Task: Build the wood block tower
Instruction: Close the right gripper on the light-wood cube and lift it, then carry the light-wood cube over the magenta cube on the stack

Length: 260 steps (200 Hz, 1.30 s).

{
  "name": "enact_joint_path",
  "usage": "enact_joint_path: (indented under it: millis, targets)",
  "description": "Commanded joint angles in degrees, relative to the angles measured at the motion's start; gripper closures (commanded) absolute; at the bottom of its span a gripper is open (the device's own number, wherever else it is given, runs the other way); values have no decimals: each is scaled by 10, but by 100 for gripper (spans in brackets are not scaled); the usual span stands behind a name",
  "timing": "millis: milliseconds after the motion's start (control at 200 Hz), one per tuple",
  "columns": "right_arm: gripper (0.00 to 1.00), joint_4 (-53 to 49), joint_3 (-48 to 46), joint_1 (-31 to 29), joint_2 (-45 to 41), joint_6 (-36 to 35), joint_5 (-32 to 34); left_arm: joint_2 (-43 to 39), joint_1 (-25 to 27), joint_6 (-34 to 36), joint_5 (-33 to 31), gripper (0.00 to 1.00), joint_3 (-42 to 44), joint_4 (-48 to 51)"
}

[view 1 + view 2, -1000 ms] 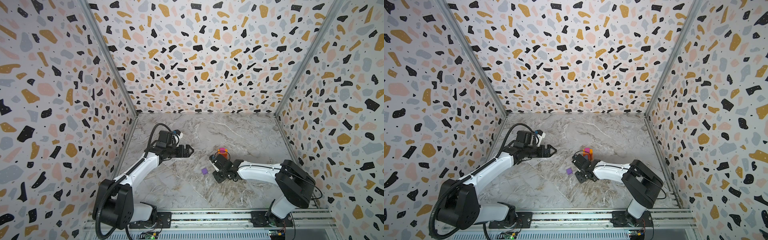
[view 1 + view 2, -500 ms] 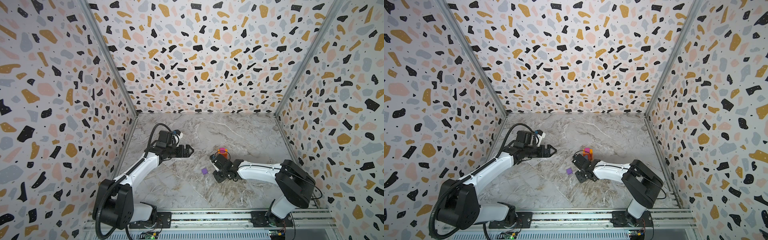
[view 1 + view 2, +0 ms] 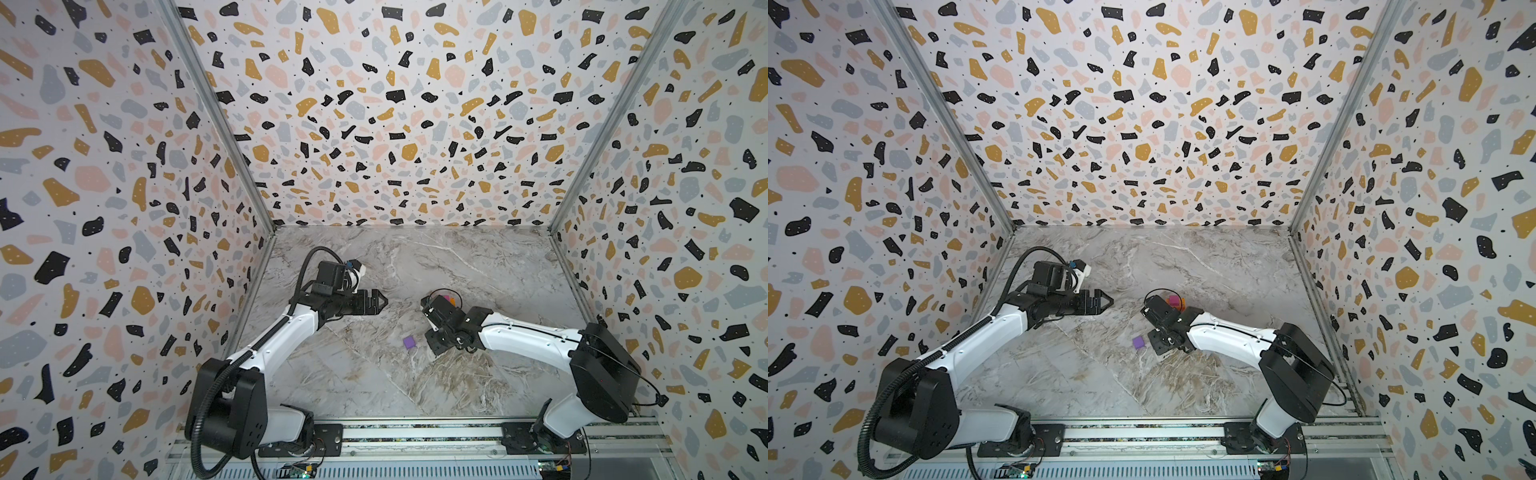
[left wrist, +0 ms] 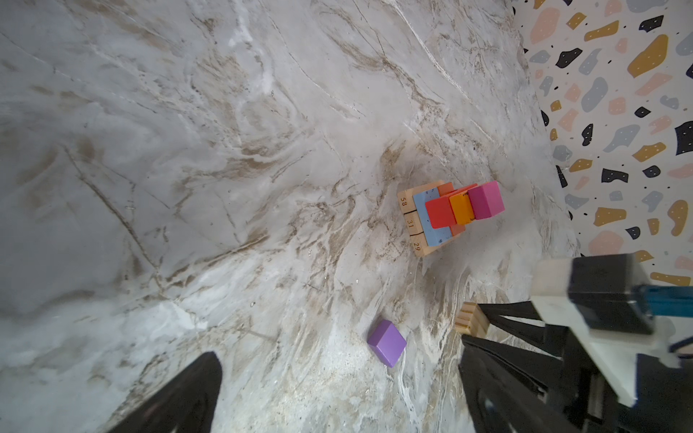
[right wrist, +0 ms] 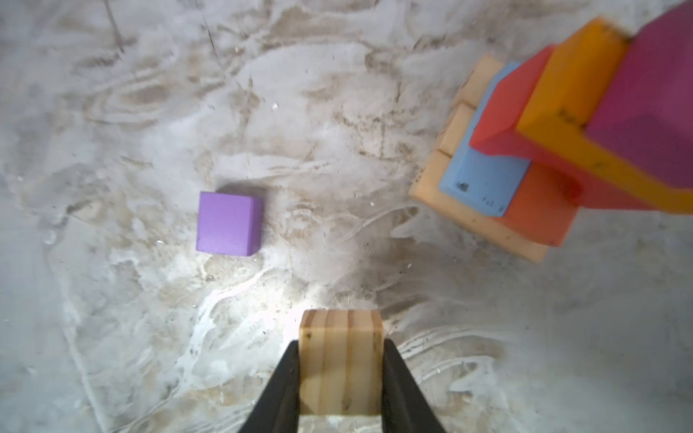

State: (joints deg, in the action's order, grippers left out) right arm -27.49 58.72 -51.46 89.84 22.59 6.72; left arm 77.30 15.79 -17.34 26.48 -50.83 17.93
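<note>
We see a robotics lab cell: terrazzo-patterned panel walls (image 3: 395, 124) enclose a grey marbled tabletop (image 3: 478, 257), a slotted aluminium rail (image 3: 415, 435) fronting it.

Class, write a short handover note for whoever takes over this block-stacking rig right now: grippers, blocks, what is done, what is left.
Grippers: left gripper open and empty, above the marble-look table, apart from the blocks. The right gripper is shut on a tan wooden cube.
Blocks: wood block tower stands with a tan oblong base, light blue, red and orange oblongs, and a magenta cube on top. A small purple wooden cube lies loose nearby.
Done: tower up to magenta.
Left: probably the tan cube, then the purple.
</note>
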Motion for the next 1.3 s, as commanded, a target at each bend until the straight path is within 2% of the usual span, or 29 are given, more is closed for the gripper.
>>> enact_joint_path:
  millis: [0,636,1297]
  targets:
    - [75,-60,38,8,-35,20,7,3,-3,2,-1,0,-1,-8]
    - [75,-141,136,99,-34,66,-11,2,-3,2,0,0,-2,-8]
    - [75,-149,237,133,82,78,10,-2,-4,2,5,0,-2,-8]
